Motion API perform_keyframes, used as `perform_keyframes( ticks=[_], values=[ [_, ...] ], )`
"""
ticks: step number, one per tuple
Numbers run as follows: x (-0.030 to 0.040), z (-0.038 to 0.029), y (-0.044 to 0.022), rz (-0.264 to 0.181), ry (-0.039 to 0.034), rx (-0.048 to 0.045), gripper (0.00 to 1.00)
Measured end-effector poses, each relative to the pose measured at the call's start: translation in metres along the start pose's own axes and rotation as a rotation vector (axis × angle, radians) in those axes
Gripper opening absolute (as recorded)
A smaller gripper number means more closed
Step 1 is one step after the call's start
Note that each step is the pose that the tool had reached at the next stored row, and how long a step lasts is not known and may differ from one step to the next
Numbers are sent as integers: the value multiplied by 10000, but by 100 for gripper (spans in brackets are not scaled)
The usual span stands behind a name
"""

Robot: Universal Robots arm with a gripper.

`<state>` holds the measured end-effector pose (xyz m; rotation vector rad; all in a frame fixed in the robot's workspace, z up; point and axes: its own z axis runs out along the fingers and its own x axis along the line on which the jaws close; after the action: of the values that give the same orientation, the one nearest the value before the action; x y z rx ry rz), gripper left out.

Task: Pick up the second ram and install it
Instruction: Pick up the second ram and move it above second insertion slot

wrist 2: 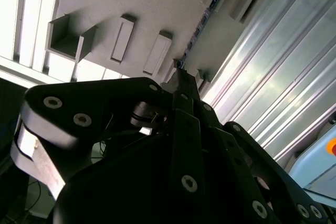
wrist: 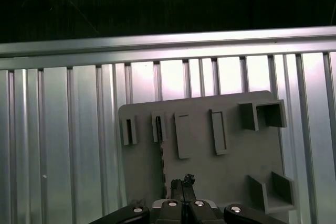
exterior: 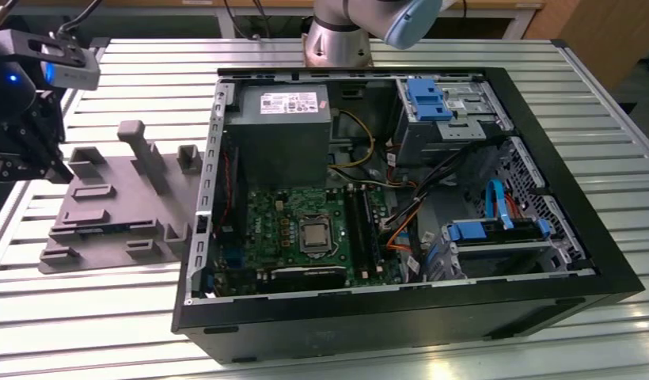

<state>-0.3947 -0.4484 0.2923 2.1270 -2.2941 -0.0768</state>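
The gripper (wrist: 184, 182) hangs over the gray holder tray (wrist: 210, 177) that sits on the slatted metal desk (exterior: 113, 317), towards the exterior view's left and well apart from the open computer case (exterior: 578, 261). In both wrist views its two black fingers meet at the tips with no gap, and nothing appears to be pinched between them. The second ram (wrist: 161, 166) stands on its long edge in the tray and appears as a thin dark line. In the first wrist view the fingertips sit just beside that line, not over it. In the second wrist view the stick (wrist 2: 203, 22) runs straight up to the gripper (wrist 2: 181, 74), so I cannot tell how high the tips are above it. The stick is not grasped, so the pick looks not yet made. The main hazard, in my judgement, is the sideways offset together with the closed fingers. Coming down like this, a finger would land on the stick's top edge or the tray wall, which could tip the board in its seat or chip it. A pinch taken near one end could also let the thin board swing. Inside the case the black memory slots (exterior: 358, 226) on the green motherboard (exterior: 293, 214) lie close to orange cables (exterior: 404, 226) that could snag a carried stick.
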Motion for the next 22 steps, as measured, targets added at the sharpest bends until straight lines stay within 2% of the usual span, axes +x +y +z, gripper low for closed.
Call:
perform_keyframes(
  ticks=[22],
  values=[
    [3,119,-5,-47,2,-1,11]
  ],
)
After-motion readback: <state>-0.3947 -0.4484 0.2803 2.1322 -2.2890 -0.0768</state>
